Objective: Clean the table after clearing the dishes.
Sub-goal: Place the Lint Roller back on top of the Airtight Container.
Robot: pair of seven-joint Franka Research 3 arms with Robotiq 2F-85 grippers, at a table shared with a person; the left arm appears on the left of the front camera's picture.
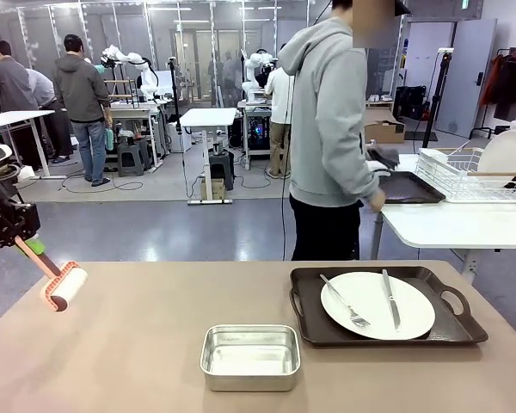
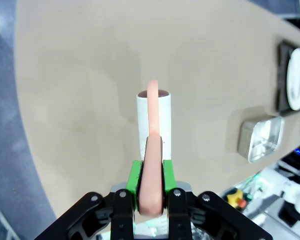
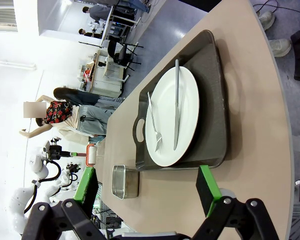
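The tan table [image 1: 138,344] carries a dark brown handled tray [image 1: 451,331] at the right. On that tray lies a white plate [image 1: 417,310] with a fork [image 1: 344,303] and a knife [image 1: 389,298]. My left gripper [image 1: 21,239] hovers over the table's left edge, shut on the peach handle of a lint roller [image 1: 64,288]. In the left wrist view the gripper [image 2: 151,182] clamps that handle, and the white roller [image 2: 162,117] points down at the table [image 2: 80,100]. My right gripper [image 3: 146,180] stands open, facing the plate [image 3: 190,100] and tray [image 3: 217,100].
A small steel pan [image 1: 250,355] sits at the table's front middle. A person in a grey hoodie [image 1: 331,129] stands at the far side, turned to a white side table [image 1: 456,228] holding another dark tray [image 1: 408,188] and a dish rack [image 1: 469,172].
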